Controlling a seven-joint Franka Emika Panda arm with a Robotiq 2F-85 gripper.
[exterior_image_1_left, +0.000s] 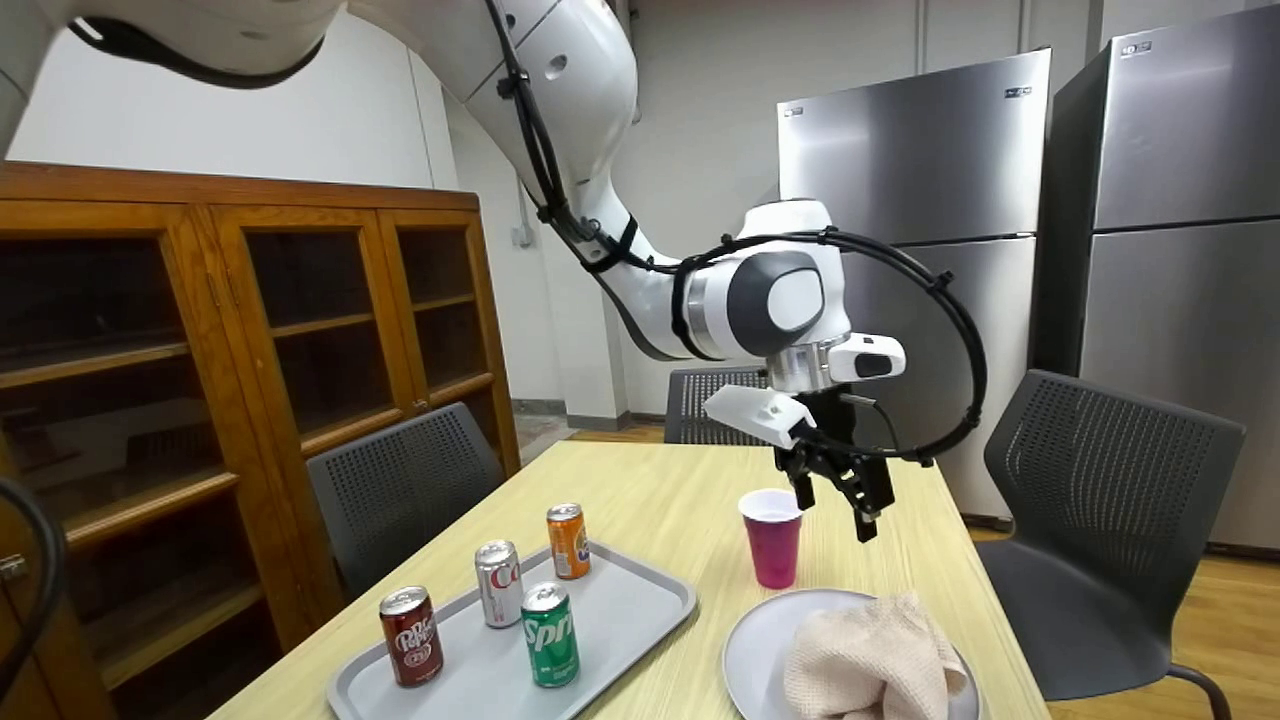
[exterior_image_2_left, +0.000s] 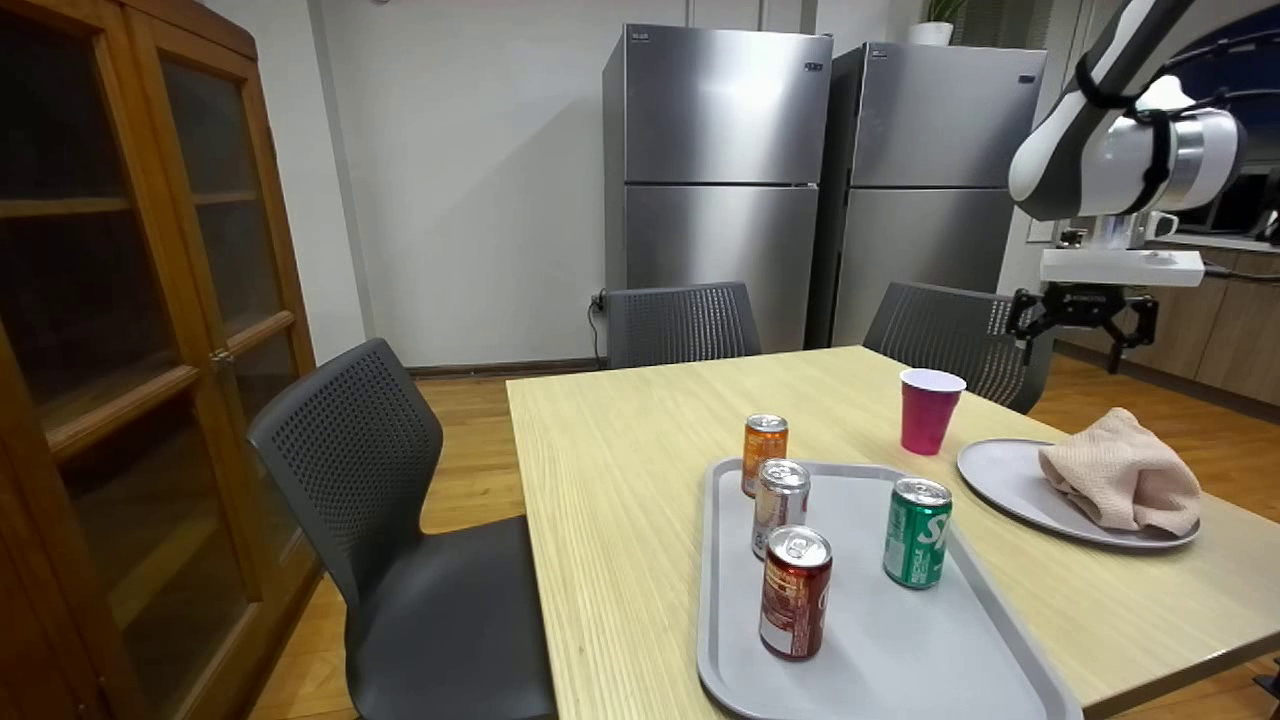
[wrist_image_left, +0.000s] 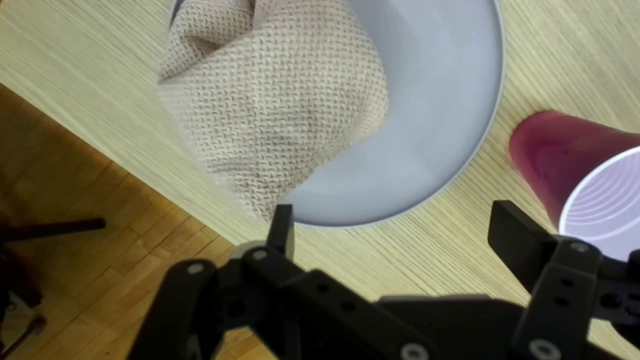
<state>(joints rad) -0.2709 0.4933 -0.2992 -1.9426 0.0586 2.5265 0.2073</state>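
Note:
My gripper (wrist_image_left: 391, 210) hangs above the table with its jaws wide apart and nothing between them. In an exterior view it (exterior_image_1_left: 836, 515) appears over the area by the pink cup (exterior_image_1_left: 772, 550). That cup stands upright, and in the wrist view the cup (wrist_image_left: 555, 155) is close beside the right finger, below it. A crumpled beige cloth (wrist_image_left: 280, 100) lies on a round grey plate (wrist_image_left: 445, 95), partly draped over its rim. The left fingertip overlaps the cloth's corner in the wrist view, but the exterior views show the gripper (exterior_image_2_left: 1071, 360) well above the cloth (exterior_image_2_left: 1120, 470).
A grey tray (exterior_image_1_left: 640, 600) carries several cans: a dark red one (exterior_image_1_left: 412, 645), a silver one (exterior_image_1_left: 498, 595), a green one (exterior_image_1_left: 552, 645) and an orange one (exterior_image_1_left: 568, 550). Dark chairs (exterior_image_2_left: 440, 600) surround the wooden table (exterior_image_2_left: 620, 480). A glass-door cabinet (exterior_image_1_left: 290, 300) and fridges (exterior_image_2_left: 720, 190) stand behind.

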